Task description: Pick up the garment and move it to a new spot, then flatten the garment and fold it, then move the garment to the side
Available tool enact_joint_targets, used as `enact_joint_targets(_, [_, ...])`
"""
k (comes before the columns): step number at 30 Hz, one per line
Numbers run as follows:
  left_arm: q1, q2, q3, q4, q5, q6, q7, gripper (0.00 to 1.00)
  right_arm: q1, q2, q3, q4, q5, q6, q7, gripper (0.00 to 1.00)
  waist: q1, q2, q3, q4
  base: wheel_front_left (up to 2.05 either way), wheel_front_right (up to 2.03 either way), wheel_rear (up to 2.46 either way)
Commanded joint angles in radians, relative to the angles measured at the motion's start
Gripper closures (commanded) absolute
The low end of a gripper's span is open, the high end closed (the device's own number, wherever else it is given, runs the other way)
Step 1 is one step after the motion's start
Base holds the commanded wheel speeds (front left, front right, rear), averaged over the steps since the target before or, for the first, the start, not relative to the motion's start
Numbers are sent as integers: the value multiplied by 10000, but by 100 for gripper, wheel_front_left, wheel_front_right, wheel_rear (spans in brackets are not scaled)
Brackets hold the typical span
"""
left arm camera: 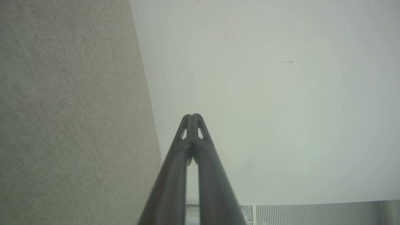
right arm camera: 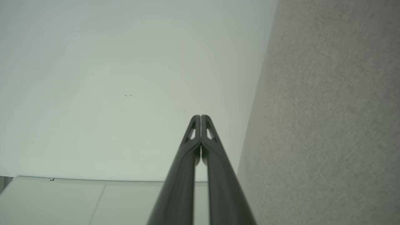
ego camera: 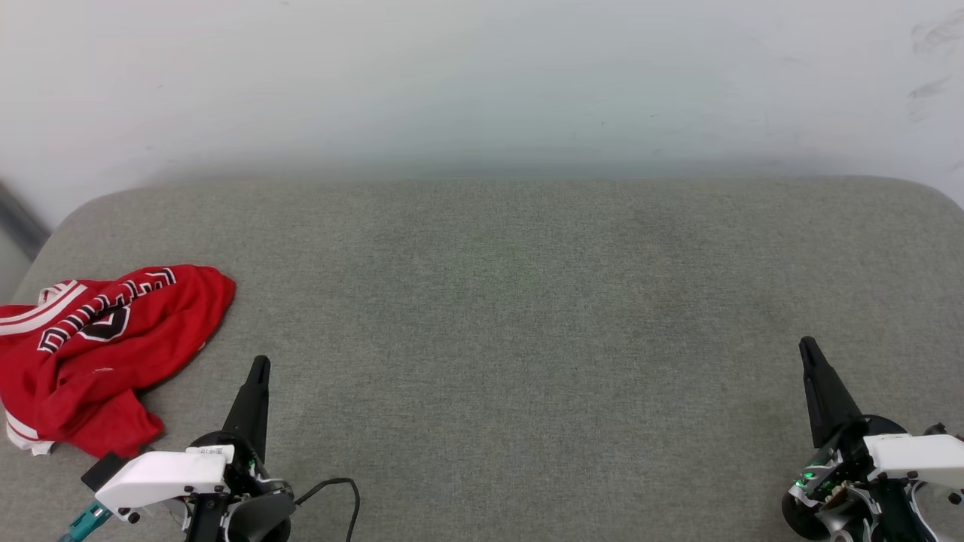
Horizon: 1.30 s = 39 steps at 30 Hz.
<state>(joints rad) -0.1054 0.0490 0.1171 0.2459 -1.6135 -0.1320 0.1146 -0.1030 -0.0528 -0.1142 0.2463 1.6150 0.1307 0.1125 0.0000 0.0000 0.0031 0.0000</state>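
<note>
The garment (ego camera: 105,346), a red jersey shirt with white striped trim and black white-outlined lettering, lies crumpled at the left edge of the grey fabric surface (ego camera: 512,316). My left gripper (ego camera: 259,364) is just right of the shirt near the front edge, shut and holding nothing, apart from the cloth. In the left wrist view its tips (left arm camera: 192,116) meet and point at the pale wall. My right gripper (ego camera: 806,345) rests at the front right, shut and holding nothing; its tips (right arm camera: 200,117) also meet in the right wrist view.
A pale wall (ego camera: 482,83) rises behind the rounded grey surface. A black cable (ego camera: 339,489) loops beside my left wrist. A wide stretch of grey fabric lies between the two grippers. A ribbed panel (left arm camera: 312,214) sits low in the left wrist view.
</note>
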Motion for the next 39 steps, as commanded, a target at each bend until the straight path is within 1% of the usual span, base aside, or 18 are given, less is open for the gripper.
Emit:
enact_joint_targets(1, [-66, -25, 10, 4, 14, -37, 16, 100, -121, 42, 2, 14, -47, 0, 18, 100, 0, 0, 0, 0, 0, 0, 0])
enact_joint_targets(31, [-67, -25, 10, 4, 13, -37, 15, 100, -121, 42, 3, 13, -46, 0, 16, 100, 0, 0, 0, 0, 0, 0, 0])
enact_joint_targets(32, [0, 0, -2, 0, 0, 0, 0, 0, 0, 0, 2, 0, 0, 0, 0, 0, 0, 0, 0, 0, 0, 0, 0])
enact_joint_targets(34, [96, -10, -29, 153, -2, 4, -3, 0, 118, 4, 11, 140, 2, 0, -7, 0, 0, 0, 0, -1, 0, 0, 0])
enact_joint_targets(39, [61, -8, -329, -15, -41, 4, -169, 0, 164, 5, 190, -96, -120, 0, -250, 0, 0, 0, 4, 0, 0, 0, 0])
